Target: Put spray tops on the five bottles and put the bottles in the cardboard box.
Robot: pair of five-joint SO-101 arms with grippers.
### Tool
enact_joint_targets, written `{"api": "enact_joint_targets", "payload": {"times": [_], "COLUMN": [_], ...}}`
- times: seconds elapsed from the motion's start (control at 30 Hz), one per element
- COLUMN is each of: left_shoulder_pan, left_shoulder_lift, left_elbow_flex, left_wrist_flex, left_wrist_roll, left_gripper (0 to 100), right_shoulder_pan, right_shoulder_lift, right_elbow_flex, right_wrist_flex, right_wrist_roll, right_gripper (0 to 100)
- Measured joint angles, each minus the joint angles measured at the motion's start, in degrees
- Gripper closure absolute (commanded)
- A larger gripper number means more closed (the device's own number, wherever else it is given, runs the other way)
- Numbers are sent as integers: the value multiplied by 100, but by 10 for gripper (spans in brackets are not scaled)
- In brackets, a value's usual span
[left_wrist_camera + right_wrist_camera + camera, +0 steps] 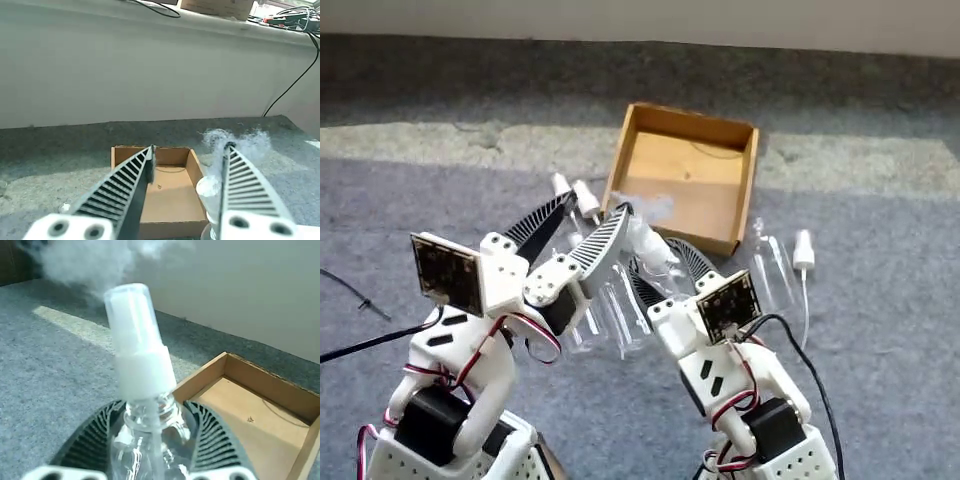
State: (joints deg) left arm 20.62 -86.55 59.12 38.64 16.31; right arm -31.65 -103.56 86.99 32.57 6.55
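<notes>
Jaws of right gripper [152, 422] clamp 1 bottle [150, 450] with spray top [136, 340]; left gripper [190, 147] gapes wide near box [167, 205].

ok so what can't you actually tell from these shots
High view: the count of loose bottles on the table; the arms overlap them.
Right wrist view: the held bottle's lower body, cut off by the edge past the right claw; how far the spray top is screwed on, since its collar covers the neck.
Left wrist view: the cardboard box's near corners, behind the left claw's fingers.
</notes>
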Motion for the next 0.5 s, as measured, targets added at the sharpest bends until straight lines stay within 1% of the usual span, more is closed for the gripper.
{"api": "enact_joint_targets", "payload": {"times": [0.2,0.33,0.5], "left_shoulder_pan": [-9,-9,475], "left_shoulder_lift": [9,475,949], "left_elbow_flex": [62,62,62], "left_wrist_flex": [-53,-114,-220], "left_wrist_roll": [-9,-9,-9], "left_gripper": [787,787,787], "right_shoulder_pan": [0,0,0], "right_shoulder_lift": [0,0,0], "right_elbow_flex": [0,0,9], "right_wrist_flex": [0,0,0], "right_wrist_roll": [0,0,0], "right_gripper": [995,995,995]}}
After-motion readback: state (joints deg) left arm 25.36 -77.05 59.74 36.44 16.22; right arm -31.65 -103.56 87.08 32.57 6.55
